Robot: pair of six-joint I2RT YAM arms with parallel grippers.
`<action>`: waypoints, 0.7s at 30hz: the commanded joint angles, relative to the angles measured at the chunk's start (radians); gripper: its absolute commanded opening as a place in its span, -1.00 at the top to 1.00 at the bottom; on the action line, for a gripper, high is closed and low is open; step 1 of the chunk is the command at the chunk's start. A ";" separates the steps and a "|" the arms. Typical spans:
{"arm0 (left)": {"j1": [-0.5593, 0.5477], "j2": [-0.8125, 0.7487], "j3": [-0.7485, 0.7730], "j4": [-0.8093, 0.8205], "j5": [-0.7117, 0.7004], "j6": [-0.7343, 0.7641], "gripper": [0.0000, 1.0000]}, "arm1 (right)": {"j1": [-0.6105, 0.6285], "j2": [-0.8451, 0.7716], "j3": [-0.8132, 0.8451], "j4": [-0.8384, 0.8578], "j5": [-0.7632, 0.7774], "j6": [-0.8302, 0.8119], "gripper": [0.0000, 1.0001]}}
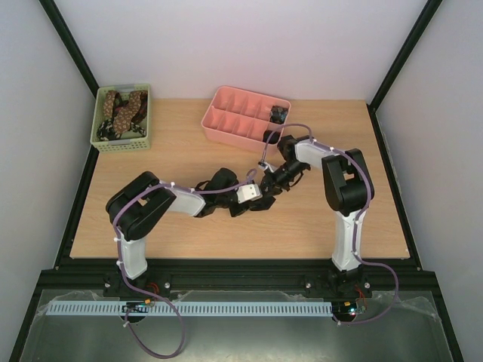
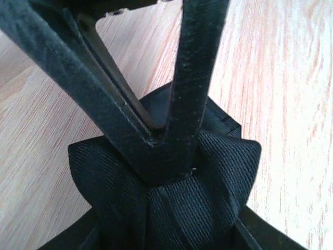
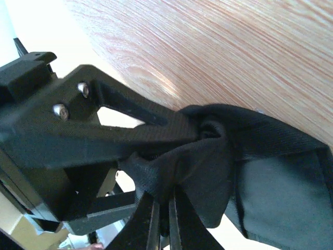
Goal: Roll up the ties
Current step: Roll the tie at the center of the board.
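Observation:
A black tie [image 1: 264,190] is bunched up between my two grippers, just above the table's middle. My left gripper [image 1: 253,194] is shut on it; in the left wrist view [image 2: 166,226] the ribbed black fabric [image 2: 218,177] is bunched at the tips of its fingers. My right gripper [image 1: 272,181] is shut on the same tie. In the right wrist view [image 3: 166,208] its fingers pinch a fold of the tie [image 3: 208,166], and the loose end hangs to the right. Brown spotted ties [image 1: 123,109] lie in a green basket [image 1: 99,139]. Dark coils [image 1: 278,115] sit in a pink tray [image 1: 226,102].
The green basket stands at the table's back left. The pink compartment tray stands at the back centre, just behind the right arm's wrist. Purple cables [image 1: 226,190] run along both arms. Black frame posts stand at the table's corners.

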 commanded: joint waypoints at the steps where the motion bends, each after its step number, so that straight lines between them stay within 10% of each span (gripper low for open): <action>1: 0.007 -0.008 -0.001 -0.152 0.003 -0.012 0.00 | -0.013 0.010 -0.088 0.029 0.187 -0.015 0.97; 7: 0.007 -0.042 0.057 -0.145 0.153 -0.042 -0.37 | -0.050 0.016 -0.146 0.070 0.298 -0.036 0.97; 21: -0.004 0.088 0.120 -0.200 0.160 0.013 -0.31 | -0.050 0.050 -0.098 0.097 0.295 -0.006 0.97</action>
